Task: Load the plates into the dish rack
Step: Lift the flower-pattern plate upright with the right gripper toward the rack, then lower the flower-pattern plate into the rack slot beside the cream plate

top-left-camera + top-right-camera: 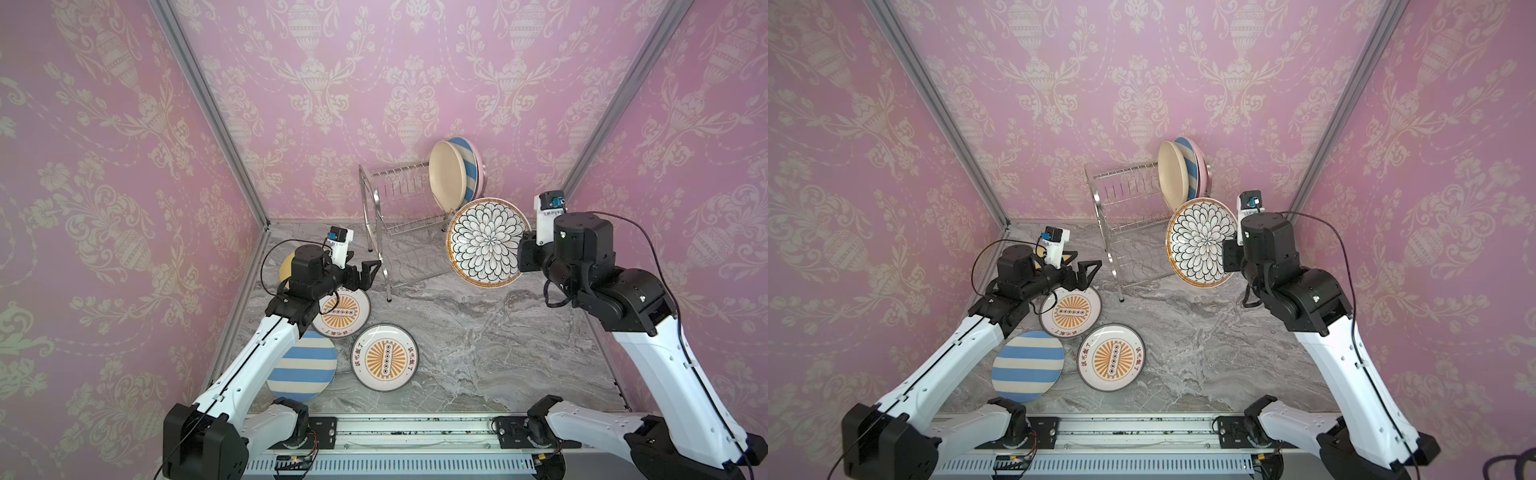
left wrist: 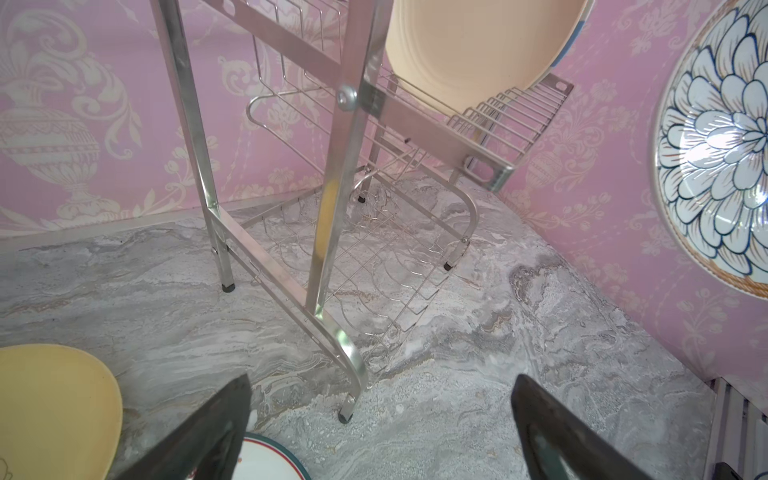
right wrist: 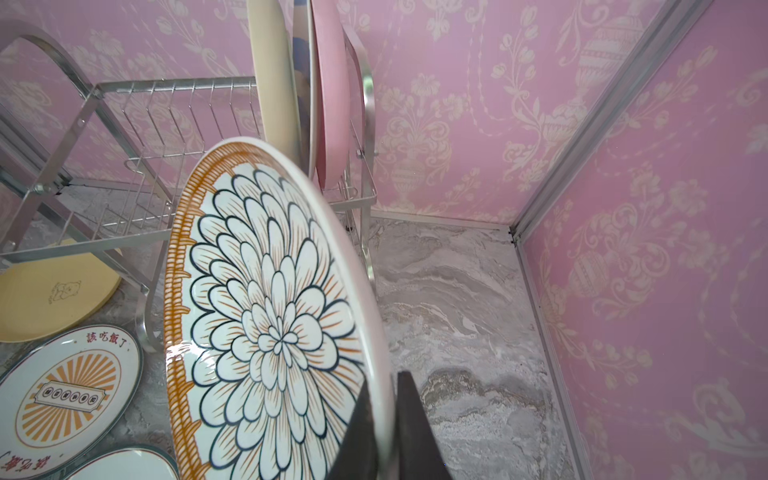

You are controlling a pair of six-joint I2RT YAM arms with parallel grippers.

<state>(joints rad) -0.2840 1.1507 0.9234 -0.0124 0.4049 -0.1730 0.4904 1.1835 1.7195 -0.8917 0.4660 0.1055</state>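
Seemingly tilted, the black-petal plate (image 3: 266,311) sits rim-pinched inside the right tool (image 3: 384,390).

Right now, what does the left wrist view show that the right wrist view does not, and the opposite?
Only the left wrist view: the left gripper, open. Only the right wrist view: the pink plate and the right gripper shut on the rim of the black-petal plate. Both: the dish rack, the beige plate, the black-petal plate and the yellow plate.

A lab test booth: wallpapered panels (image 1: 374,83), aluminium framing (image 1: 208,108), marble-print tabletop (image 1: 478,332).
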